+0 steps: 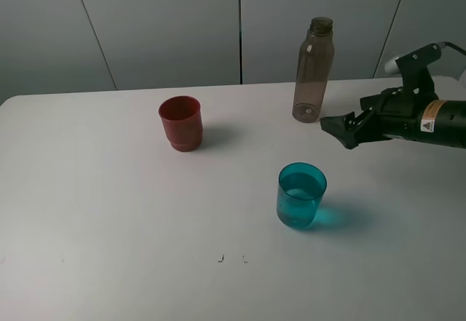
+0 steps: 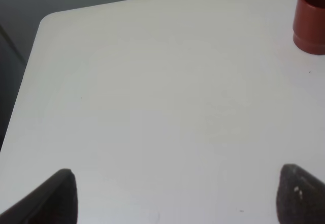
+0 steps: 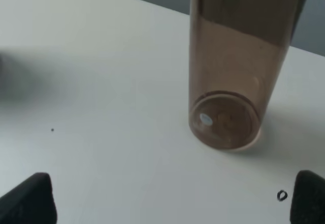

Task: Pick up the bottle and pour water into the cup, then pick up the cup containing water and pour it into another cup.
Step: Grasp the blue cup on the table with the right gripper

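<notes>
Standing upright at the far right of the bench (image 1: 109, 212), the bottle (image 1: 314, 66) has an open neck. Just to its right the right fingers (image 1: 341, 129) point toward it, spread wide, holding nothing and not touching it. The teal cup (image 1: 301, 194) stands nearer, right of the middle, with water in it. The red cup (image 1: 180, 122) stands left of the bottle, well apart from the teal cup. The left fingers (image 2: 60, 199), seen only from their wrist camera, are spread wide over bare bench, the red cup beyond them.
</notes>
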